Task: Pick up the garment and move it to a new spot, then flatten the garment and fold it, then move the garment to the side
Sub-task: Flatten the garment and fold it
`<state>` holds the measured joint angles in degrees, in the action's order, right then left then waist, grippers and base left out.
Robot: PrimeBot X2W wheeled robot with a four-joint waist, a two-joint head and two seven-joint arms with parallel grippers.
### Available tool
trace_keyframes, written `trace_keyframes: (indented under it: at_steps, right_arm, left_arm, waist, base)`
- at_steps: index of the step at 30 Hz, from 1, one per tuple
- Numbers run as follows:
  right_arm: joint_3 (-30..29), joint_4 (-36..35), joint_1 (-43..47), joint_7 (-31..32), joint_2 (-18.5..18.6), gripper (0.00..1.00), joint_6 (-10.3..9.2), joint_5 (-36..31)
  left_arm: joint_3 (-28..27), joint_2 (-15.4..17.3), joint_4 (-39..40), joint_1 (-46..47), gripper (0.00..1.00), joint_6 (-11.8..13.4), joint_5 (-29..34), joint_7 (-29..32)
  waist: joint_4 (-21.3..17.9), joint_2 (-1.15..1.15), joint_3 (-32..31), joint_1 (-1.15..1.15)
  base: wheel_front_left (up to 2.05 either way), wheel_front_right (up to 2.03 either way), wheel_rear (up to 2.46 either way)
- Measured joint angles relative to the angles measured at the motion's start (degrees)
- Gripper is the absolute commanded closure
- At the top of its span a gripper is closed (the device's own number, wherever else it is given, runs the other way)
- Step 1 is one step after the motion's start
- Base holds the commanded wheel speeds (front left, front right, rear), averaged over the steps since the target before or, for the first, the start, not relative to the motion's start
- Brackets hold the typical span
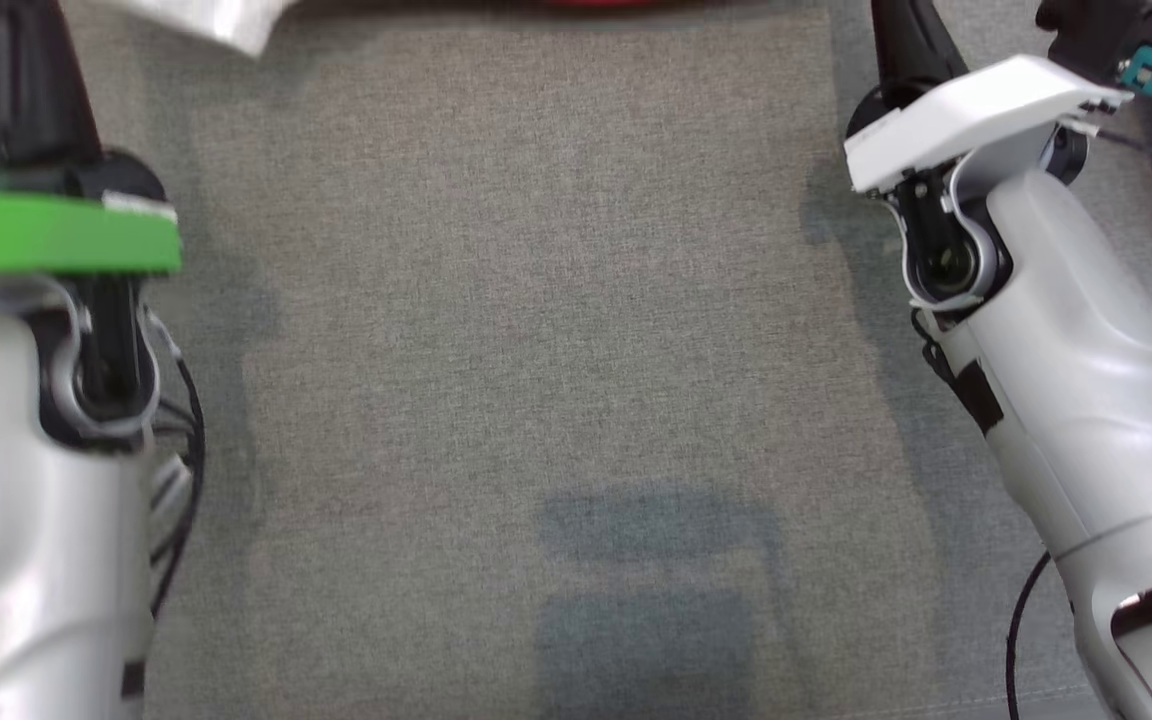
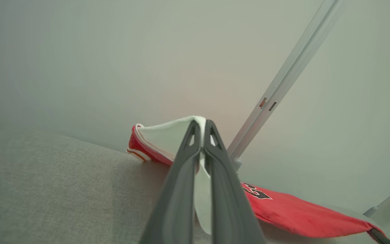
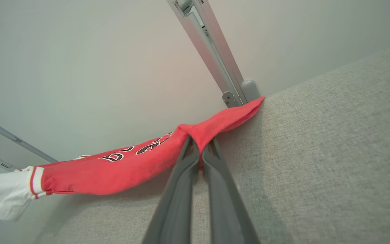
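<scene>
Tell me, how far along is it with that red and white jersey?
Early. Done: both grips are made; the left gripper is shut on a white part and the right gripper on a red part of the red and white cloth jersey with black lettering. In hand: the move, jersey stretched between them along the far edge of the grey fabric surface. Left: flattening, folding, moving aside.

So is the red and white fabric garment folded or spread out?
Spread: the garment is stretched between the left gripper and right gripper, both shut on it.

Grey fabric surface (image 1: 556,300), slanted metal rail (image 2: 283,78) rising behind.
</scene>
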<state>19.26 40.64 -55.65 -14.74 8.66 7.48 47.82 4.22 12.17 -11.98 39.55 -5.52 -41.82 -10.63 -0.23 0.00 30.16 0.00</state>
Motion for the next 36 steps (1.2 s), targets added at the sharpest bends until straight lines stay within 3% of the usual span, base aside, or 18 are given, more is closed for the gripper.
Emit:
trace_keyframes:
  at_steps: [8,17,27,36]
  right_arm:
    - [-1.71,-9.47,9.86,-0.26,1.3,1.0,0.0,0.0]
    - [-6.24,-18.5,26.13,-0.26,-0.6,1.0,0.0,-3.11]
    - [-10.56,-23.43,39.64,-0.26,-2.76,1.0,0.0,-5.66]
    - [-10.79,-28.85,50.29,-0.3,-4.61,1.0,0.0,-7.25]
  left_arm:
    - [-0.73,-2.58,9.64,-16.37,1.0,1.76,-2.14,-1.04]
    - [-0.52,-4.22,11.4,-31.73,1.0,3.53,-2.92,-1.81]
    - [-0.2,-6.61,12.12,-43.08,1.0,3.77,-3.79,-3.19]
    - [0.77,-7.42,17.95,-51.61,1.0,5.04,-3.82,-3.57]
  waist:
    - [-0.01,0.0,-4.09,0.0]
    - [0.38,0.0,-10.44,0.0]
    - [0.61,0.0,-17.92,0.0]
    - [0.32,0.0,-23.85,0.0]
  base:
    - [0.0,0.0,0.0]
    - [0.0,0.0,0.0]
    - [0.0,0.0,0.0]
    - [0.0,0.0,0.0]
